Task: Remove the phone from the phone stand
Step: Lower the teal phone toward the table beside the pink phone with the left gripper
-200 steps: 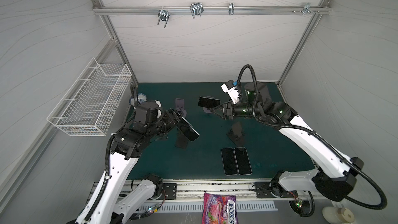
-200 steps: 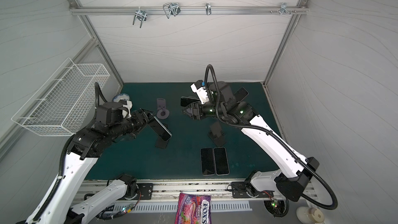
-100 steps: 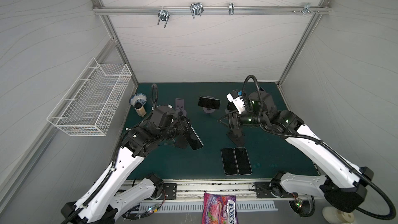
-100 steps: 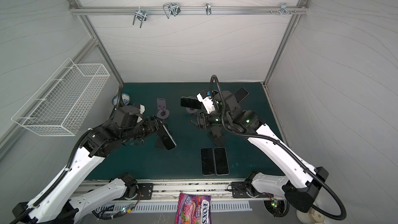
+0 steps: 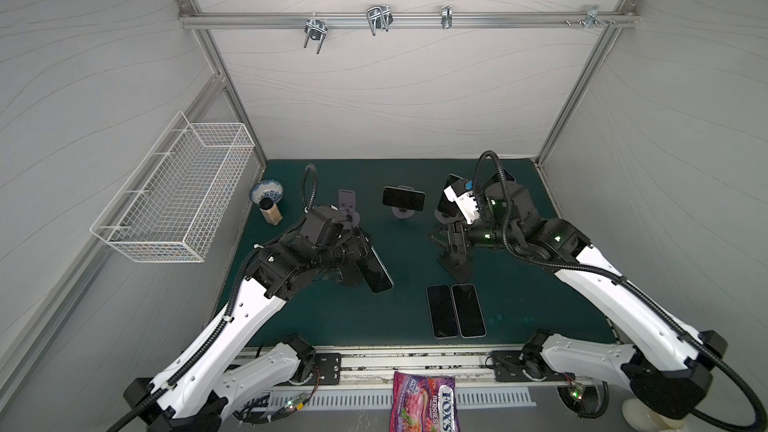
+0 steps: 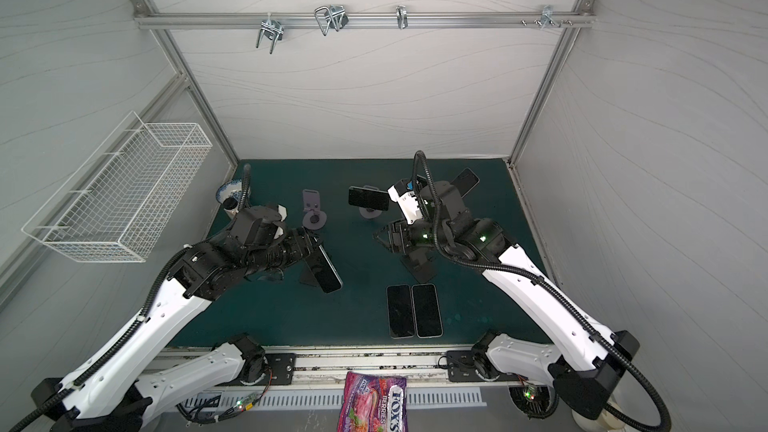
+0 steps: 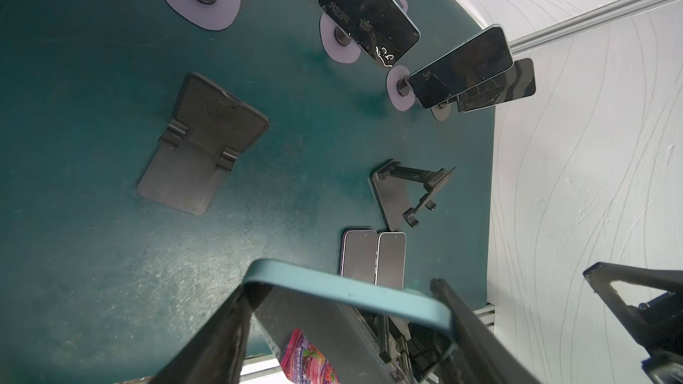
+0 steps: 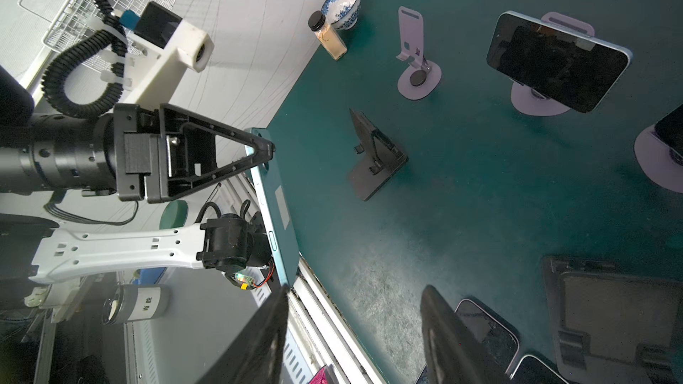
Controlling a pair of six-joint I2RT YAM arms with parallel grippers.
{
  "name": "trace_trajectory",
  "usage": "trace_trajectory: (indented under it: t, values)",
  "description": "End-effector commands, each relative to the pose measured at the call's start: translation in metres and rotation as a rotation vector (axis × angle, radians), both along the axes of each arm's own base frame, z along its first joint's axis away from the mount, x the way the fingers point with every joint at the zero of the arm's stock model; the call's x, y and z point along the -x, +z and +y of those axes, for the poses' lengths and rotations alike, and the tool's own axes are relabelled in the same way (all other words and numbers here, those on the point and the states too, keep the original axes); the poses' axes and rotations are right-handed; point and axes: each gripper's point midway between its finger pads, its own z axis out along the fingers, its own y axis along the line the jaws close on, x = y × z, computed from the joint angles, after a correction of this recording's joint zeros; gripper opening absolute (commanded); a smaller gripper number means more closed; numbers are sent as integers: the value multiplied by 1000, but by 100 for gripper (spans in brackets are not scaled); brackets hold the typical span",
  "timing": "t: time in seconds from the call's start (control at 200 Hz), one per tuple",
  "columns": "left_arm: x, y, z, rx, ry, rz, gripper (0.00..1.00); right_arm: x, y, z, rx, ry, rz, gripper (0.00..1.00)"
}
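My left gripper [image 5: 363,249] is shut on a teal-edged phone [image 5: 378,272], clamped across its width and tilted in the air above the mat. The left wrist view shows that phone's edge [image 7: 347,293] between both fingers. Just behind it an empty black folding phone stand [image 5: 348,276] rests on the mat. My right gripper [image 5: 434,238] hovers over a second black stand [image 5: 457,265], open with nothing between its fingers [image 8: 443,326]. Another phone [image 5: 403,198] sits sideways on a purple stand at the back.
An empty purple stand [image 5: 348,203] is at the back left. More phones on purple stands [image 7: 462,68] stand at the back right. Two phones [image 5: 455,310] lie flat near the front edge. Bowl [image 5: 267,192], bottle [image 5: 271,214], wire basket [image 5: 178,197], candy bag [image 5: 424,403].
My left arm has carried the teal phone a little toward the front edge and right, still close to the black stand. My right gripper has drawn back from the sideways phone and come down over the other black stand.
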Motion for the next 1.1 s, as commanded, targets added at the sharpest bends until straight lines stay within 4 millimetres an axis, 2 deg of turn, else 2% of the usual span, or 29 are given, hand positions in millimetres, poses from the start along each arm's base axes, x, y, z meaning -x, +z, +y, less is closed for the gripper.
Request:
trace_trajectory:
  t: [0.0, 0.295, 0.67, 1.095]
  values:
    - [-6, 7, -2, -3, -5, -56, 57, 3, 1, -2, -5, 10, -3, 58]
    - [3, -21, -6, -52, -35, -7, 57, 2, -4, 1, -3, 14, 18, 58]
    - [17, -37, -9, -100, -75, 26, 57, 6, -11, -2, -3, 11, 30, 58]
    - [15, -57, -23, -134, -120, 69, 57, 7, -20, -1, 4, 13, 50, 58]
